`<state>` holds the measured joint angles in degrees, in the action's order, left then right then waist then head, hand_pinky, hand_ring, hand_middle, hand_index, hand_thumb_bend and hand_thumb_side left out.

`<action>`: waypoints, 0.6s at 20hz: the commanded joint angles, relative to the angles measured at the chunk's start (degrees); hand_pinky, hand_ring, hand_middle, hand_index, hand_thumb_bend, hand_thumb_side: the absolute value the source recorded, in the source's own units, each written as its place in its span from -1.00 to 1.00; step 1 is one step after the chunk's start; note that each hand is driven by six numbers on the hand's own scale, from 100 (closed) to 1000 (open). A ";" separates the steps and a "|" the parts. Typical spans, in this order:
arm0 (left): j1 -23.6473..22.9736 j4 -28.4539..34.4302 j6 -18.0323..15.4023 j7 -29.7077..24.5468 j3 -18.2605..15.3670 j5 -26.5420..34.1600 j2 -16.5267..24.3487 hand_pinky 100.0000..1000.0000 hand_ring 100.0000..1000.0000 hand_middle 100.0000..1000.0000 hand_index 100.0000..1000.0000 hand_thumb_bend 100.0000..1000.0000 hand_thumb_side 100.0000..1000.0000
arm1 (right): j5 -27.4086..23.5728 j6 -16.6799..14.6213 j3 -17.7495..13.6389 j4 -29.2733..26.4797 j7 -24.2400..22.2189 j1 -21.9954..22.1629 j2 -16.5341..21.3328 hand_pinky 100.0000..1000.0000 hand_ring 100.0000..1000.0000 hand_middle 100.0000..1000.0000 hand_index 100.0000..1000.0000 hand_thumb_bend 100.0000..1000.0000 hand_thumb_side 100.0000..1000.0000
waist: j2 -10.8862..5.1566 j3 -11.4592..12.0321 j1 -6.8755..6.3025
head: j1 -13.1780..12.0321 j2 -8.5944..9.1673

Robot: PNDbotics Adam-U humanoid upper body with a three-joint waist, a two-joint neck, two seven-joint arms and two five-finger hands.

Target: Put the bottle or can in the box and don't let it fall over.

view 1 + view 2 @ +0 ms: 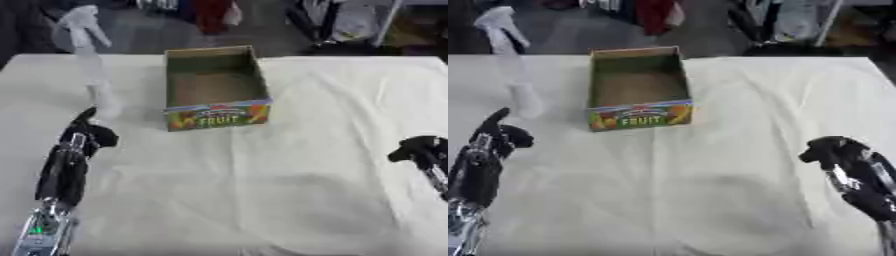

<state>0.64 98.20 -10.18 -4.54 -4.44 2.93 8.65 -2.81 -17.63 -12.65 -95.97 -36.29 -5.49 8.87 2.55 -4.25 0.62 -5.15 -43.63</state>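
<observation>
1. Left hand (pixel 87 134): is held above the white tablecloth (pixel 306 175) at lower left, one finger raised, the others curled; it holds nothing.
2. Spray bottle (pixel 92 65): clear, with a white trigger head, upright on the cloth just beyond the left hand and apart from it, left of the box.
3. Box (pixel 214 87): open cardboard, its front panel printed "FRUIT".
4. Right hand (pixel 833 150): at right edge, fingers curled, holding nothing.
</observation>
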 commanded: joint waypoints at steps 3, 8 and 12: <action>2.07 1.03 0.92 0.35 -2.51 -1.71 4.63 0.31 0.28 0.09 0.87 -0.89 0.69 | 0.10 -0.08 -0.24 -0.25 -0.20 -0.34 1.44 0.27 0.19 0.02 0.34 -1.00 -0.11 | -0.46 -0.18 -0.21 | 0.48 0.68; 5.43 -2.18 0.98 0.02 -4.94 -1.72 11.99 0.45 0.48 0.30 0.97 -0.76 0.77 | 0.19 -0.06 -0.28 -0.18 -0.16 -0.43 1.47 0.27 0.19 0.02 0.34 -1.00 -0.11 | -0.56 -0.72 -0.34 | 0.59 0.94; 8.25 -7.47 1.02 -1.01 -5.91 -2.39 17.82 0.51 0.56 0.37 1.00 -0.81 0.80 | 0.17 0.03 -0.19 -0.14 -0.24 -0.51 1.48 0.26 0.19 0.02 0.34 -1.00 -0.10 | -0.53 -1.19 -0.49 | 0.70 1.31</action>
<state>8.11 91.40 -9.11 -5.14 -9.48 0.83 23.17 -2.78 -17.59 -12.67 -95.62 -36.35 -5.47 8.92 2.55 -5.46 0.19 -4.54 -43.13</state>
